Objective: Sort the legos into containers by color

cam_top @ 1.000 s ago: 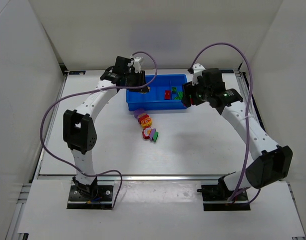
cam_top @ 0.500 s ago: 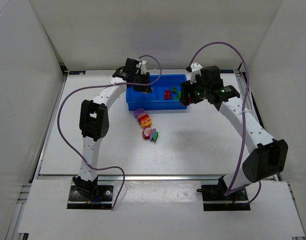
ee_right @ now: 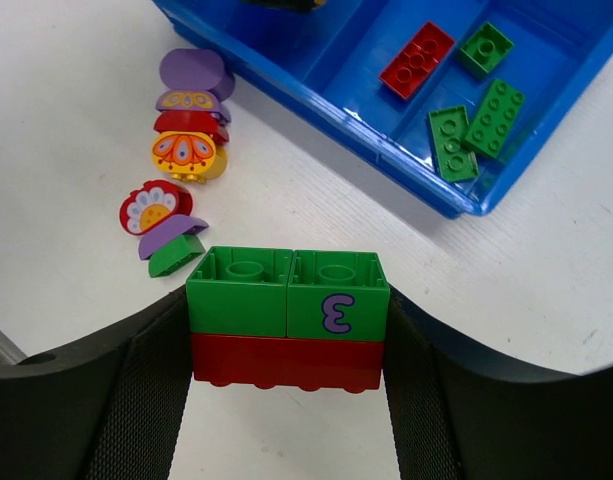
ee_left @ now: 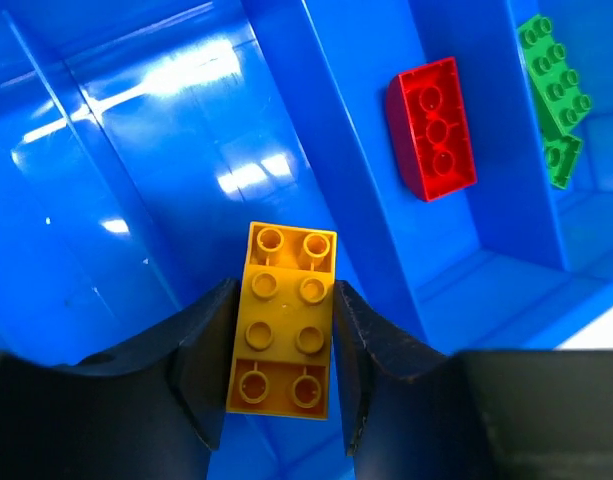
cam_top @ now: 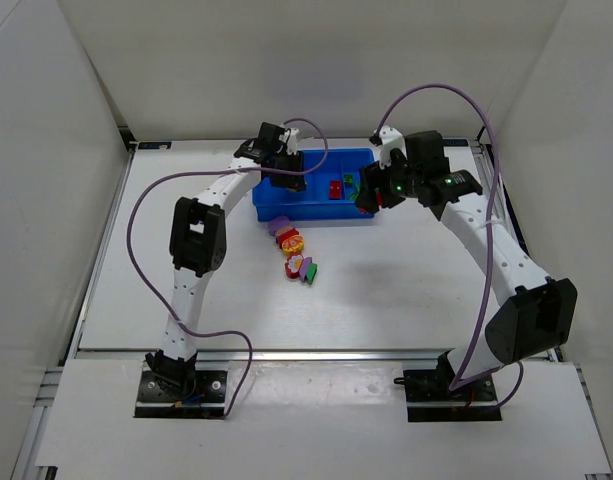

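My left gripper (ee_left: 286, 298) is shut on a yellow lego brick (ee_left: 283, 340) and holds it over the blue tray (cam_top: 316, 212), above the compartment just left of the one with a red brick (ee_left: 434, 128). Green bricks (ee_left: 554, 90) lie in the rightmost compartment. In the top view the left gripper (cam_top: 287, 178) is over the tray's left half. My right gripper (ee_right: 286, 300) is shut on a green-on-red lego stack (ee_right: 286, 320), above the table by the tray's front right corner (cam_top: 371, 200).
Loose legos lie on the table in front of the tray: a purple piece (ee_right: 196, 72), a purple, red and orange stack (ee_right: 186, 150), a flower piece (ee_right: 154, 208) and a green wedge (ee_right: 174, 255). They form a cluster in the top view (cam_top: 296, 253).
The left arm has swung right, carrying its gripper from the tray's left end further over the tray. The right gripper has shifted slightly toward the tray's right front corner.
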Motion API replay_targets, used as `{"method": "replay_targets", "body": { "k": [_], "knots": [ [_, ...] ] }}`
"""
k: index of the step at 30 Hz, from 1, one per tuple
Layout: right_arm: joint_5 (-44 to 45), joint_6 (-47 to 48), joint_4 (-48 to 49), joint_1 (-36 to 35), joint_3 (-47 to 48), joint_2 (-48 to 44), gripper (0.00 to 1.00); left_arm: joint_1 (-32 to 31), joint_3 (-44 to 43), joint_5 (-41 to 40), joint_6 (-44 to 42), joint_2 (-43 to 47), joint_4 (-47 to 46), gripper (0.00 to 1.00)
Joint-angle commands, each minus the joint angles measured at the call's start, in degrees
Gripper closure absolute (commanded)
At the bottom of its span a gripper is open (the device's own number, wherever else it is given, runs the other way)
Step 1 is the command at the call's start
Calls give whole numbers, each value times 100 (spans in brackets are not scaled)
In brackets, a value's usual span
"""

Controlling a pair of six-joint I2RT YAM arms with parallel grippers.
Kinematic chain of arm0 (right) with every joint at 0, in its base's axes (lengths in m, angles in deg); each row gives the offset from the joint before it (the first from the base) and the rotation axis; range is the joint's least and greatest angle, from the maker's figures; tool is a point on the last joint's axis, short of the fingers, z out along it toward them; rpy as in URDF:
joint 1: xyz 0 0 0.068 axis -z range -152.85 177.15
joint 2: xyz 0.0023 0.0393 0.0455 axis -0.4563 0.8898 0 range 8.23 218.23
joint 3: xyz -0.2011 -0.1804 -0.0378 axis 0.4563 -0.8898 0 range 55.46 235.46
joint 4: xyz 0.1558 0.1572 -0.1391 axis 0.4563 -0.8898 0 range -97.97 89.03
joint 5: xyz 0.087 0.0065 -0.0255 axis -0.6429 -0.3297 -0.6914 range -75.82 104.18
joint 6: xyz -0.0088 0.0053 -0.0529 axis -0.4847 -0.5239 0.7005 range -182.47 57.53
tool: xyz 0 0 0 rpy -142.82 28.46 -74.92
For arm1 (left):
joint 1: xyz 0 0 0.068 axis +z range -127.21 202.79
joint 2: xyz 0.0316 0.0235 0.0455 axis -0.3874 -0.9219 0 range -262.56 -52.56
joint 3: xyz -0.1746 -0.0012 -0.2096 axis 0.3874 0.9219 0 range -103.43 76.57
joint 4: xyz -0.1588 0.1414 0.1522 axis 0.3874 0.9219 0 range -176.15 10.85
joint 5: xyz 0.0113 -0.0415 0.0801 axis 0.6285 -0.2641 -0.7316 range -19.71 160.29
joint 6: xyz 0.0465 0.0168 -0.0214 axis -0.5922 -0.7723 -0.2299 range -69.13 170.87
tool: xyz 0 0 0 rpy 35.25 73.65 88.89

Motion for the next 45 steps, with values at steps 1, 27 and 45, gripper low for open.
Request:
{"method": "replay_targets", "body": {
  "k": [1, 27, 45],
  "knots": [
    [-492, 294, 374, 27, -126, -202, 100, -32, -283, -50, -92, 6, -66, 44],
    [-2022, 2420, 2941, 10, -2034, -1011, 100, 416, 3125, 4941, 2412, 3573, -2219, 29],
    [-2497, 3282, 3118, -904, -1507, -607, 100, -120, 3259, 4029, 1675, 4075, -1359, 24]
  ]
}}
